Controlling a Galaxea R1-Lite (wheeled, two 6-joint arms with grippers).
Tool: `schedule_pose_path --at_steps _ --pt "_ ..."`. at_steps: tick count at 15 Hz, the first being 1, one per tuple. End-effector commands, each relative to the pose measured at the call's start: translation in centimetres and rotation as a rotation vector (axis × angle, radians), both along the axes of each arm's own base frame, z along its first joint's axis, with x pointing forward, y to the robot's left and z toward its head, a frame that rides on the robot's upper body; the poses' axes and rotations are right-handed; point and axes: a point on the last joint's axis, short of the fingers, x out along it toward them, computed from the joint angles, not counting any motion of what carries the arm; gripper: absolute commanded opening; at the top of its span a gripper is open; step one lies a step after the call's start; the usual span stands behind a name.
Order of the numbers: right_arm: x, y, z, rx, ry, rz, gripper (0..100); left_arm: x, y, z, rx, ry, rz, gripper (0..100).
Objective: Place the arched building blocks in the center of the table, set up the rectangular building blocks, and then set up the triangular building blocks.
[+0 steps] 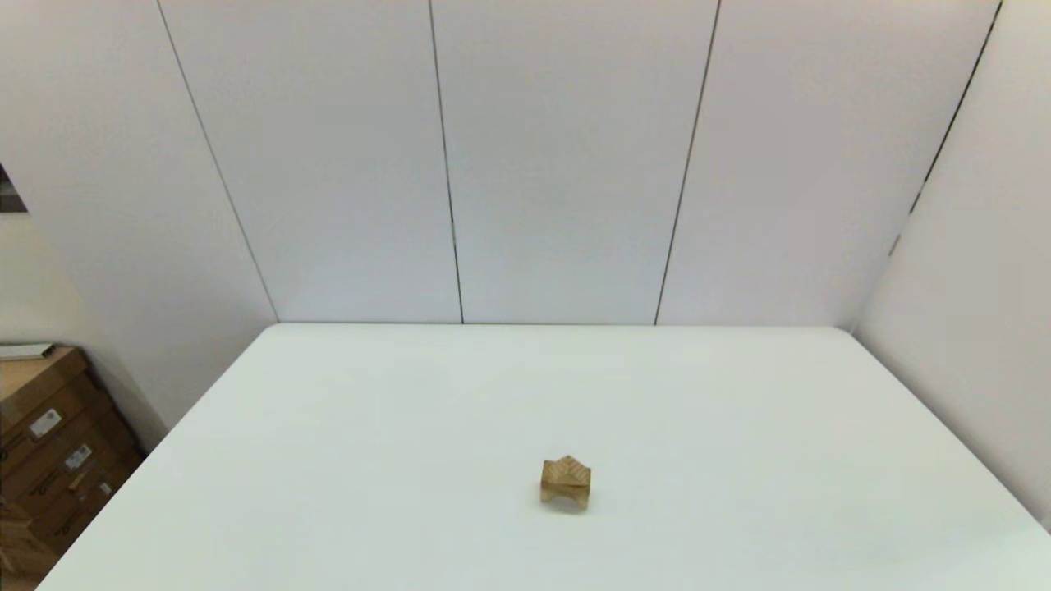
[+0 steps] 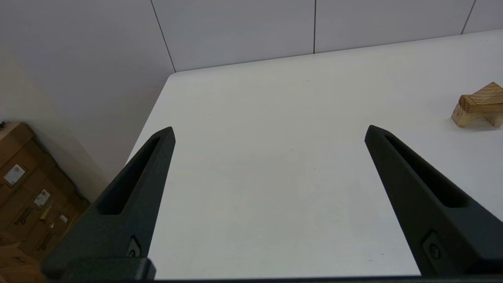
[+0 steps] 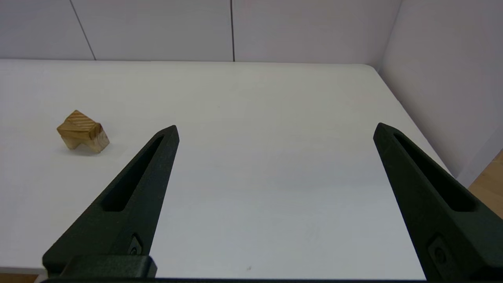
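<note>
Both pincers are parked at the near edge of the white counter [image 1: 410, 427] and neither appears in the head view. Seen from its own wrist camera, the left pincer [image 2: 269, 131] has its two long black fingers [image 2: 133, 196] spread wide apart with nothing between them, hovering over bare counter near the near-left side. Likewise the right pincer [image 3: 275, 129] has its fingers [image 3: 424, 188] spread wide and holds nothing, over bare counter toward the right side. Three light-wood blocks stand as one small stack on the counter, roughly midway between left and right and somewhat toward the robot. At the base is the arched block [image 1: 565, 492], standing on its two short legs with the curved notch facing down toward the counter. Lying flat across its top is the rectangular block [image 2: 477, 104], seen most clearly from the left wrist camera as a thin bar. On top of that sits the triangular block [image 1: 566, 469], its sloping faces meeting in a ridge that points up. Well apart from both pincers, the stack lies to the right of the left one and to the left of the right one. Brown cardboard boxes [image 1: 49, 451] sit on the floor beyond the left edge of the counter.
</note>
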Motion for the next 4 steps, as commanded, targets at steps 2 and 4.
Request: schedule_pose_path --at_steps 2,4 --pt "0.0 0.0 -0.01 0.0 0.001 0.0 100 0.01 0.0 0.0 0.0 0.002 0.0 100" --pt "0.0 0.0 -0.01 0.0 0.001 0.0 100 0.01 0.0 0.0 0.0 0.002 0.0 100"
